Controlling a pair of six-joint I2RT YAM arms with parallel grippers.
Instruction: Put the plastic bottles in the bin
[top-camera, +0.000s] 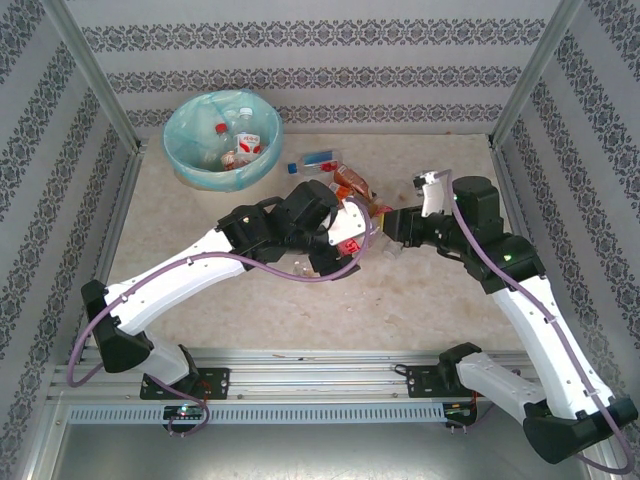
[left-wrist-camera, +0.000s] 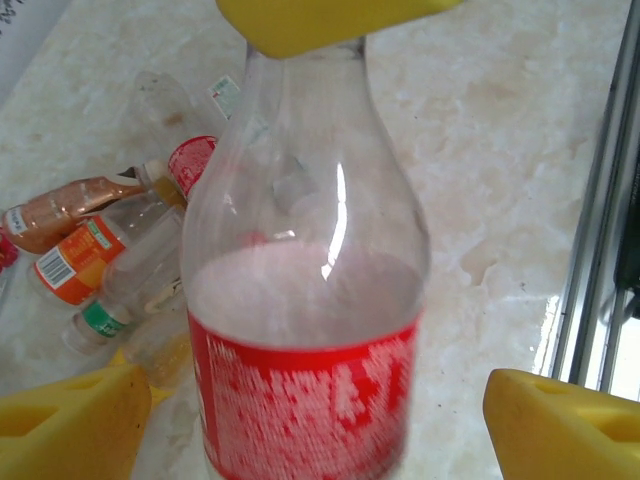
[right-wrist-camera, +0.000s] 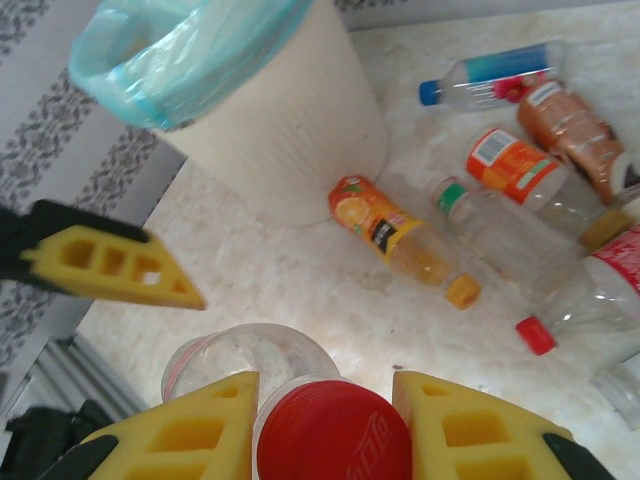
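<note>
The right gripper (right-wrist-camera: 328, 400) is clamped on the red cap (right-wrist-camera: 335, 445) of a red-labelled bottle (left-wrist-camera: 300, 330). The left gripper (left-wrist-camera: 315, 415) is spread open around its body, mid-table. Other bottles (right-wrist-camera: 520, 170) are scattered toward the table's (top-camera: 300, 310) far edge, beside the bin (right-wrist-camera: 290, 130) in the far-left corner.

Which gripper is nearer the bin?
Left, narrowly. The left gripper sits open around the bottle at mid-table, on the side toward the bin in the far-left corner. The right gripper, shut on that bottle's cap, is just beyond it.
</note>
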